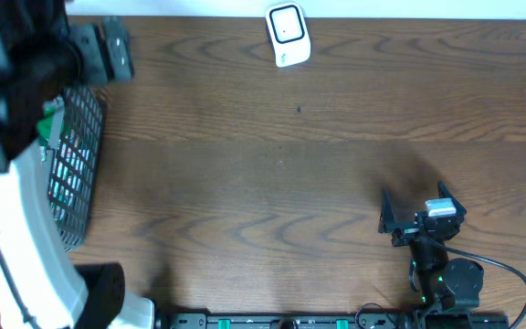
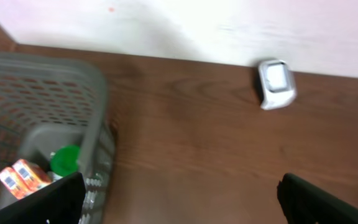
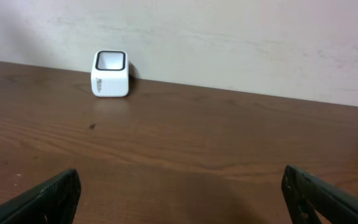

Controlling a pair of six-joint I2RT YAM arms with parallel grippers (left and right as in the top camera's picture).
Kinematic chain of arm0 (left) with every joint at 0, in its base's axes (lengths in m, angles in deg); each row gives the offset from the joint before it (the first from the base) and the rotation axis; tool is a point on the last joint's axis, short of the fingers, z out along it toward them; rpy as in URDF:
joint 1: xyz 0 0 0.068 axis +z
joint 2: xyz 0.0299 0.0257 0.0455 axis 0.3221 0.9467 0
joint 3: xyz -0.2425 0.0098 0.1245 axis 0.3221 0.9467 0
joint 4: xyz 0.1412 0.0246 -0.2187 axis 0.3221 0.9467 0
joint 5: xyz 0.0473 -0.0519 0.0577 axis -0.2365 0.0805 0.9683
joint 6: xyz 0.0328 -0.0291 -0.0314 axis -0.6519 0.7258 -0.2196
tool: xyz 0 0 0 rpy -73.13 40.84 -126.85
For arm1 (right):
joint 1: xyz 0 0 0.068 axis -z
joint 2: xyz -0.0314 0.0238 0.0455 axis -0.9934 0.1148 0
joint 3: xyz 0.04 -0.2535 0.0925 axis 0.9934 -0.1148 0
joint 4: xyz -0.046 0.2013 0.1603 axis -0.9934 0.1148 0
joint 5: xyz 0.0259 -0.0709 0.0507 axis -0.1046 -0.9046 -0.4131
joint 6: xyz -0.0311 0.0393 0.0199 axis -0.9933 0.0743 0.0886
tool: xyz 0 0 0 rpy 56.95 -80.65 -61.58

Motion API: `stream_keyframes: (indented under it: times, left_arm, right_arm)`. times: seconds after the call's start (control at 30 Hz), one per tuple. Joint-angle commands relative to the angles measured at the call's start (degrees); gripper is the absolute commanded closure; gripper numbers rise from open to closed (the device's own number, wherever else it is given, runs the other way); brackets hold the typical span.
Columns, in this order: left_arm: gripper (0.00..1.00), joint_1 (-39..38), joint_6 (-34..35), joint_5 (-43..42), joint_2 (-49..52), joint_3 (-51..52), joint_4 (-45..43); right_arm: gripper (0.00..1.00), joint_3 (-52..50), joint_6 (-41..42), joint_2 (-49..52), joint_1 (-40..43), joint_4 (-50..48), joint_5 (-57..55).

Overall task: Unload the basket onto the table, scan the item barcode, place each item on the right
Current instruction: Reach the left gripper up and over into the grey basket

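Left pincer (image 2: 180,182) spread wide, basket (image 2: 96,115), scanner (image 2: 276,84)

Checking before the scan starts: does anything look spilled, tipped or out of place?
Nothing stands out. The scanner sits upright near the far edge of the table, the items lie inside the basket, and nothing is spilled.

Resembles a mock shop checkout: white barcode scanner (image 1: 288,35) at top centre, grey mesh basket (image 1: 78,155) at left, plain wooden table (image 1: 272,192).
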Motion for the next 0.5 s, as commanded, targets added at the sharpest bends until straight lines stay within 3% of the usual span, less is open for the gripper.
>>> stream_keyframes:
  times: [0.0,0.13,0.47]
  left_arm:
    - [0.03,2.4,9.86,12.98,2.62,-1.79,-1.33]
    - [0.03,6.51,20.65,22.18,5.29,-1.68,0.72]
    - [0.03,18.58,29.51,22.05,10.05,-0.28,6.49]
  right_arm:
    - [0.01,-0.07,0.68,-0.17,-0.61,0.17,0.28]
    - [0.01,-0.07,0.68,-0.17,-0.61,0.17,0.28]
    - [0.01,-0.07,0.68,-0.17,-0.61,0.17,0.31]
